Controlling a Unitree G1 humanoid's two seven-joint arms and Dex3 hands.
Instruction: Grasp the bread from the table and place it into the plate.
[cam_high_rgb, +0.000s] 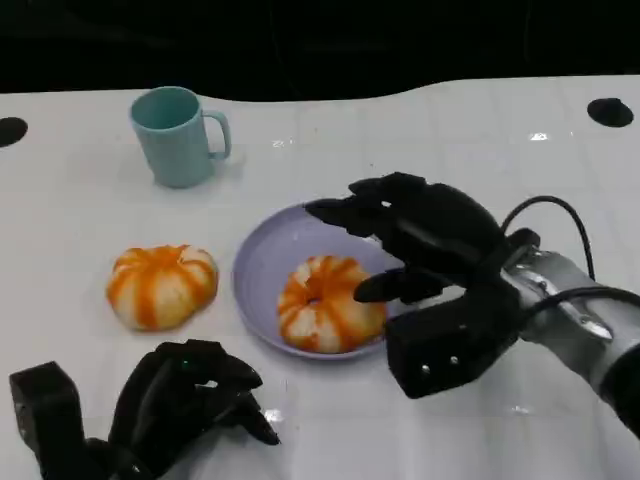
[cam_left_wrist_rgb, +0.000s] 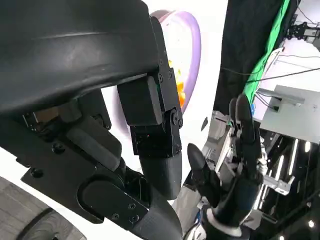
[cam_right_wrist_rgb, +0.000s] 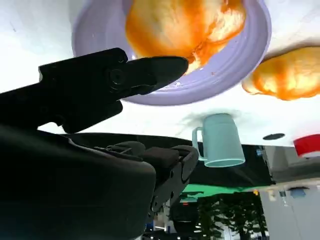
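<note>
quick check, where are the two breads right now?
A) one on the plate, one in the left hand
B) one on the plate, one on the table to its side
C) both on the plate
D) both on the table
B: one bread lies on the purple plate by the open right hand; the other bread sits on the table beside the plate, in front of the left hand, which holds nothing.
</note>
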